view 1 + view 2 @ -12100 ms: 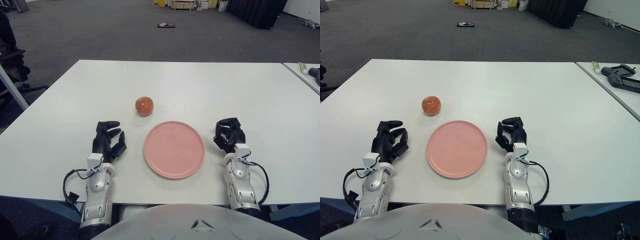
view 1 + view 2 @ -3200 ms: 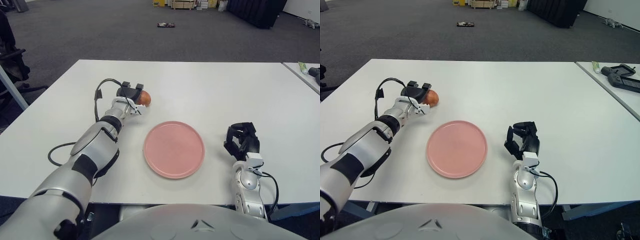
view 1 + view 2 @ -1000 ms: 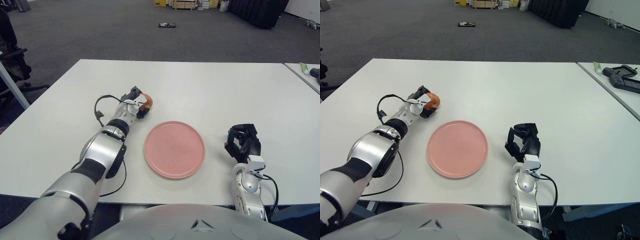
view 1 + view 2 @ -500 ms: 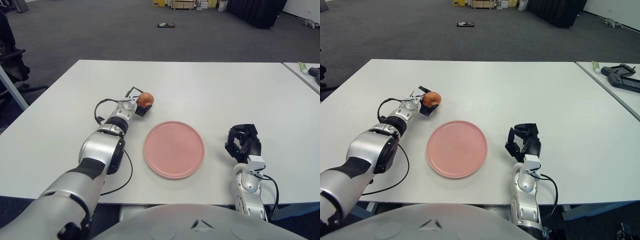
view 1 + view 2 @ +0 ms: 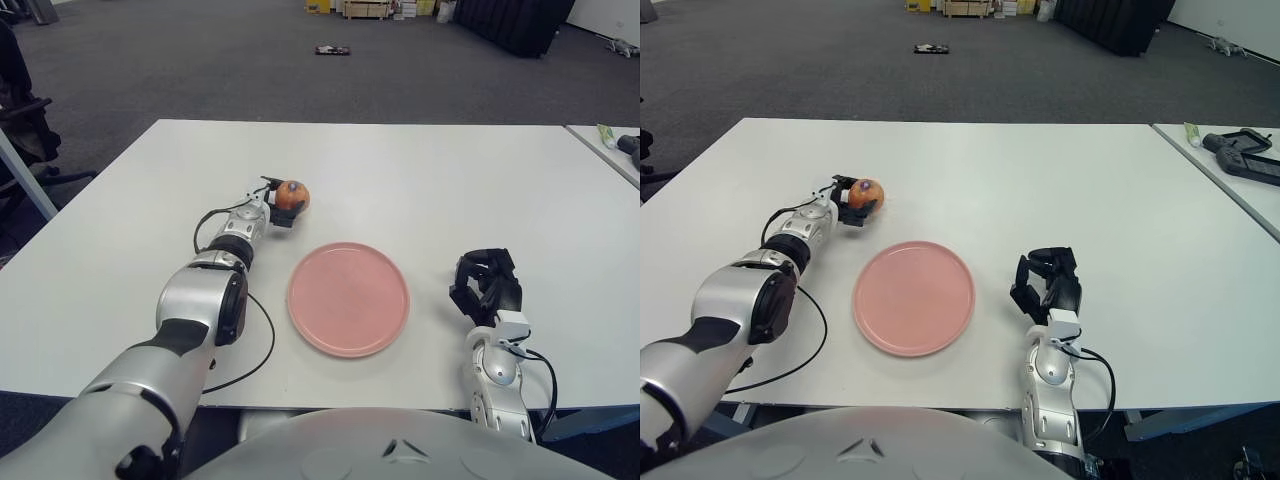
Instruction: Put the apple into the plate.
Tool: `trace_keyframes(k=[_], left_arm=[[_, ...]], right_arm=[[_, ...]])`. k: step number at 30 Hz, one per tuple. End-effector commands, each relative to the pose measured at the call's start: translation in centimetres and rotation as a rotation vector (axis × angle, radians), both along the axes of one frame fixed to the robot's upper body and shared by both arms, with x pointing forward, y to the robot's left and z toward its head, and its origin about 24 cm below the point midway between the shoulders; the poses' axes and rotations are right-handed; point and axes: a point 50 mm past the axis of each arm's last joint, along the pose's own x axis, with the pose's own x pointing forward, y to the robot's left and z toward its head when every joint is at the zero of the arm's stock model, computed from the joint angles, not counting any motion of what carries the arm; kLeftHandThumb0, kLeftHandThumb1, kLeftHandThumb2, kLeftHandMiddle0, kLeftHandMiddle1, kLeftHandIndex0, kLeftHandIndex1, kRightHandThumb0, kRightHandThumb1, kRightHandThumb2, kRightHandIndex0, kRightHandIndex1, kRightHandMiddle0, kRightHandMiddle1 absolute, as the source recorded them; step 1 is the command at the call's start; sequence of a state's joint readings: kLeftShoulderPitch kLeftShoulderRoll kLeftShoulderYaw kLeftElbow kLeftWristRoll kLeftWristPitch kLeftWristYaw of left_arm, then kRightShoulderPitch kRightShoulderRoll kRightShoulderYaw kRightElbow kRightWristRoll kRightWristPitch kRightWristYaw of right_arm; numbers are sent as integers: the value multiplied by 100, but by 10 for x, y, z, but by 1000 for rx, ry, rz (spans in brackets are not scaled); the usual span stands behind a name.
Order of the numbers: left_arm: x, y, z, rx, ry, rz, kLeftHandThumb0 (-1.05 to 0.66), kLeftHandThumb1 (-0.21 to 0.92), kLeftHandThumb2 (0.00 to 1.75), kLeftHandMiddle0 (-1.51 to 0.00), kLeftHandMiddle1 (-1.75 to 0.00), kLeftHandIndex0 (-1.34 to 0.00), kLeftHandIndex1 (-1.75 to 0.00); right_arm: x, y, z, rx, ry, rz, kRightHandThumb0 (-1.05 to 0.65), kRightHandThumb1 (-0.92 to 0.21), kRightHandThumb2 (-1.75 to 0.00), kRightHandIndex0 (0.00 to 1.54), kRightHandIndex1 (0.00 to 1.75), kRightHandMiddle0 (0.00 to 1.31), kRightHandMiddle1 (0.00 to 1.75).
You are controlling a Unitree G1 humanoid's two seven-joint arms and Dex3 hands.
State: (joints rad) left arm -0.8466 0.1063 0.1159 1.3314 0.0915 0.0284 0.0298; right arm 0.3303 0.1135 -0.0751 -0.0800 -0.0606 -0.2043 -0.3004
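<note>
Beyond the plate (image 5: 348, 298), the left hand (image 5: 272, 207) has its fingers closed around the apple (image 5: 292, 194), probably firm, smooth, rollable, best cupped around its middle; the right hand (image 5: 485, 286), curled empty, shows to the plate's right.

The left hand (image 5: 845, 205) reaches out over the white table (image 5: 1060, 190), its dark fingers closed around the apple (image 5: 865, 193), which sits beyond the far left edge of the pink plate (image 5: 913, 297). The plate holds nothing. The right hand (image 5: 1048, 283) shows just to the right of the plate, fingers curled and holding nothing. Far right, a second table (image 5: 1230, 165) carries a dark controller (image 5: 1245, 160).
</note>
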Motion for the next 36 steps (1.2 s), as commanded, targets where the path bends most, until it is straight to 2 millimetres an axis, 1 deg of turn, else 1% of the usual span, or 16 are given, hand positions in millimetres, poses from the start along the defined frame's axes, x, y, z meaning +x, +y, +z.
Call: trace_keyframes(k=[1, 10, 15, 17, 21, 30, 36], left_arm=[[-16, -1, -22, -33, 101, 3, -52, 20, 146, -128, -175, -71, -175], [-7, -3, -10, -120, 44, 24, -52, 19, 147, -129, -175, -71, -175], [-4, -2, -6, -138, 12, 25, -52, 20, 147, -128, -175, -70, -175], [-1, -3, -1, -142, -12, 22, -52, 20, 146, -128, -175, -70, -175], [7, -5, 12, -167, -78, 9, -52, 20, 146, -128, -175, -70, -175], [9, -6, 17, -193, -122, -23, -51, 20, 146, -131, -175, -70, -175], [13, -15, 29, -222, -194, -78, -51, 20, 146, -132, -175, -70, -175]], right_arm=[[6, 4, 4, 32, -26, -5, -38, -70, -84, 58, 132, 32, 175], [7, 3, 3, 20, -33, 0, -38, -71, -83, 58, 132, 32, 175], [8, 4, 4, 25, -38, 3, -37, -71, -82, 58, 133, 32, 175], [9, 4, 3, 29, -36, 4, -37, -71, -82, 57, 132, 32, 175], [9, 3, 3, 28, -34, 2, -38, -70, -84, 57, 133, 32, 175], [12, 4, 4, 14, -35, 9, -38, -69, -84, 58, 134, 33, 175], [12, 3, 3, -1, -25, 17, -38, -69, -84, 59, 134, 33, 175]])
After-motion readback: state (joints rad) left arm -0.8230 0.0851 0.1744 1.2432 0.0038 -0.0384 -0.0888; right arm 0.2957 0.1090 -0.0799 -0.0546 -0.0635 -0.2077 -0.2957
